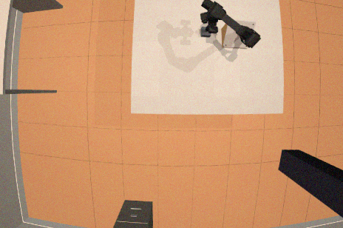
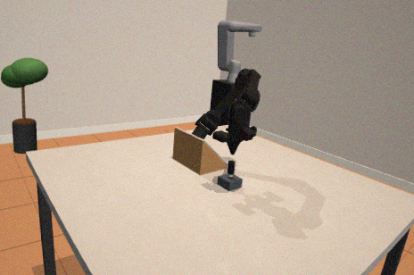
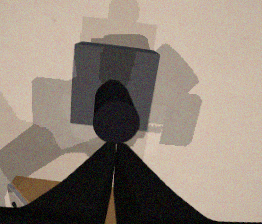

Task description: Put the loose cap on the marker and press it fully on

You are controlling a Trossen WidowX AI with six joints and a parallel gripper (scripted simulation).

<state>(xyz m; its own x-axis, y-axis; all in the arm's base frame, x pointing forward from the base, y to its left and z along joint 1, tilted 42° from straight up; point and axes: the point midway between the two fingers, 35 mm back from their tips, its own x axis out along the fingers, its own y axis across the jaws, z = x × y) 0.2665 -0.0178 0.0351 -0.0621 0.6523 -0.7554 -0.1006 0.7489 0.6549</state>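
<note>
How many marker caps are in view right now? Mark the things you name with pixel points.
1: the black cap (image 2: pixel 231 166) (image 3: pixel 116 121), on the upright marker in the holder block (image 2: pixel 229 182) (image 3: pixel 83 90), below the closed gripper (image 2: pixel 232 154) (image 3: pixel 115 151). The arm may hide others from the top view.

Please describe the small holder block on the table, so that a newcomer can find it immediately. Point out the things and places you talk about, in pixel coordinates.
On the large pale table (image 1: pixel 177 89) (image 2: pixel 178 220), find the brown wooden wedge (image 2: pixel 187 151). Just beside its low end sits the small dark grey square block (image 1: pixel 205 32) (image 2: pixel 229 182) (image 3: pixel 86 85). Unlike the wedge, it has a black cylindrical cap (image 2: pixel 231 167) (image 3: pixel 116 121) standing above it.

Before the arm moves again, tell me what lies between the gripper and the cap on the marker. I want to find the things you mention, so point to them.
Only bare air: the exterior view shows a small gap between the closed gripper (image 2: pixel 232 154) (image 3: pixel 115 145) and the cap (image 2: pixel 231 167) (image 3: pixel 116 121).
</note>
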